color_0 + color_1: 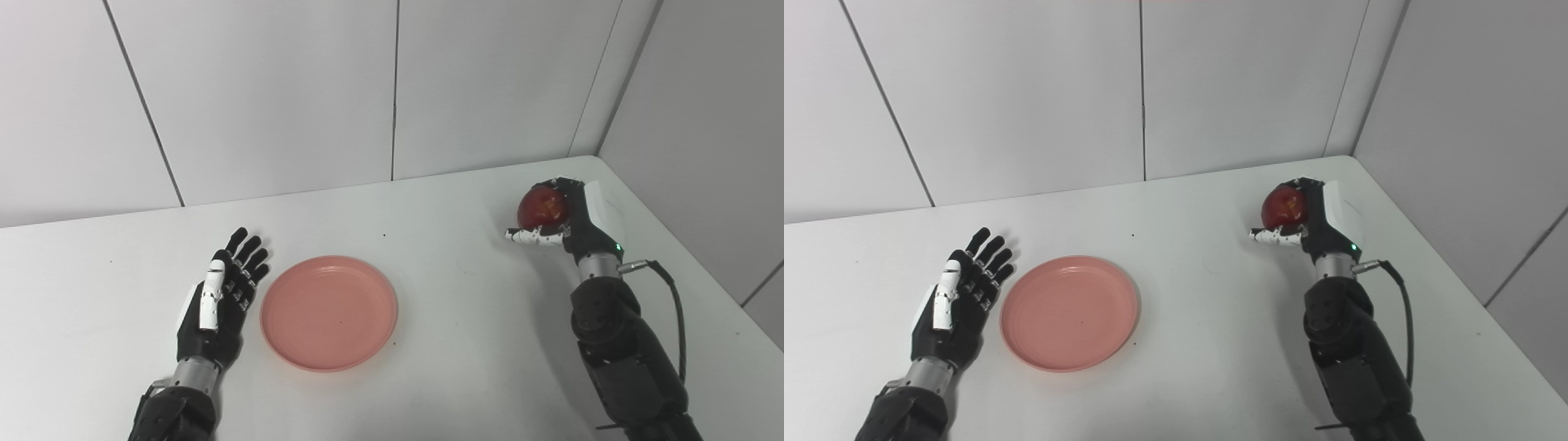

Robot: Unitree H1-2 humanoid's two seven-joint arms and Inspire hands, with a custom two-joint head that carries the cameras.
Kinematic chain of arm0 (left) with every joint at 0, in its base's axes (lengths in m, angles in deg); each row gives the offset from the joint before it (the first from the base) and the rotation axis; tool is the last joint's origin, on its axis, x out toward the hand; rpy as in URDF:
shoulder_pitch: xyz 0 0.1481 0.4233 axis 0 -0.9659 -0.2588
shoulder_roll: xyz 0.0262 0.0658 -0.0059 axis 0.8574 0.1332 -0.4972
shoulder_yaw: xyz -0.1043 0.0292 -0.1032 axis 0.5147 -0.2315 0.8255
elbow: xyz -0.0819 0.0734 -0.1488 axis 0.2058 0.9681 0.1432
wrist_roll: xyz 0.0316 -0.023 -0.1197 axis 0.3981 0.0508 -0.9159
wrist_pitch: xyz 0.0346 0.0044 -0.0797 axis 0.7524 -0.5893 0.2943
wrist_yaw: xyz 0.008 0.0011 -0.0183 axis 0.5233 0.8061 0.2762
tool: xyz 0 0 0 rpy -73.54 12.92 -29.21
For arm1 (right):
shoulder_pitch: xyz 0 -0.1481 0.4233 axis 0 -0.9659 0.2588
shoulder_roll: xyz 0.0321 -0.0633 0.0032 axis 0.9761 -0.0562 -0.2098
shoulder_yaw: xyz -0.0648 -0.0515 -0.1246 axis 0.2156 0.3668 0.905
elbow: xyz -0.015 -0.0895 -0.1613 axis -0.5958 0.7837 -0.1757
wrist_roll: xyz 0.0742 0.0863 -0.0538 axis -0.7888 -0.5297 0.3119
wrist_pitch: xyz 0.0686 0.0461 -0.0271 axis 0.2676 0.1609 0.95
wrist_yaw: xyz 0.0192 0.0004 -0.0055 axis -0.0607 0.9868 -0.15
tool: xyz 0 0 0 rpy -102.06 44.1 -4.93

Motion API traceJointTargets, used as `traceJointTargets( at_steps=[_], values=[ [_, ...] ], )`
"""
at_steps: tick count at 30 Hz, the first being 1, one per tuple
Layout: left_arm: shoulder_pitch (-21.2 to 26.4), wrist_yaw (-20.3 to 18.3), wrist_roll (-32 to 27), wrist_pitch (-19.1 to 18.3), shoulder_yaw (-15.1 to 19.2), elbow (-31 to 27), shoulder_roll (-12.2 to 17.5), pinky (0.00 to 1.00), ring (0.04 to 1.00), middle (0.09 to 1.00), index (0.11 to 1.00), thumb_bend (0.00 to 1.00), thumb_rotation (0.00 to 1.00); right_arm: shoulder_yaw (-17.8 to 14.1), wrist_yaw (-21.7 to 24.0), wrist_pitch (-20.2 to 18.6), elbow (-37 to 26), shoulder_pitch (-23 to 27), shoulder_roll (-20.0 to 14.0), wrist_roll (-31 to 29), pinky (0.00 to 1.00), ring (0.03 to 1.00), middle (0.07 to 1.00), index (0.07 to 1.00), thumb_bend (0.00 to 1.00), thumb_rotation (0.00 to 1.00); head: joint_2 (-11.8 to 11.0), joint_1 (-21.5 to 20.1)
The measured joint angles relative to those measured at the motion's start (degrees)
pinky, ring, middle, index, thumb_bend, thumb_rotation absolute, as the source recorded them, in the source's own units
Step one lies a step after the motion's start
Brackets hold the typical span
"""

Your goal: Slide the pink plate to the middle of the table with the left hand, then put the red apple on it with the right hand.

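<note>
1. Left eye view, surface: white table set in a corner of pale panelled walls; a few small dark specks on its top.
2. Pink plate: round, shallow, raised rim, lying flat on the table left of centre, nothing on it. 1 tiny dark speck shows inside it.
3. Left hand: black, with a white thumb segment, lying just beside the plate's left rim. Fingers are extended and spread apart, pointing toward the far wall, holding nothing. Whether the hand touches the rim cannot be told; a narrow strip of table seems to show between them.
4. Red apple: dark red with a paler patch, at the far right of the table, well apart from the plate. It sits inside the grip of the right hand; it is lifted off the table.
5. Right hand: black with a white back panel, fingers wrapped over the apple's top and right side, white thumb beneath its near side.
6. Right forearm: black, entering from the bottom edge, with a small green light at the wrist and a dark cable looping along its right side.
</note>
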Motion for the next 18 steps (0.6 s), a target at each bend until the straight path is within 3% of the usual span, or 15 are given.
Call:
traceJointTargets(
  at_steps=[10,18],
  values=[
    [-0.6,1.2,1.25,0.1,-0.54,-0.89,-1.33,0.94,0.926,0.931,0.917,0.36,1.0,3.87,4.36,-1.64,-9.6,1.78,1.44,3.11,0.35,0.414,0.455,0.517,0.53,0.0,-0.44,3.96],
    [-1.03,2.39,3.18,0.82,-1.07,-1.21,-2.43,0.92,0.921,0.927,0.912,0.37,1.0,7.31,6.53,-2.09,-11.2,4.21,4.54,4.73,0.3,0.376,0.446,0.525,0.53,0.0,-0.62,6.86]
  ],
)
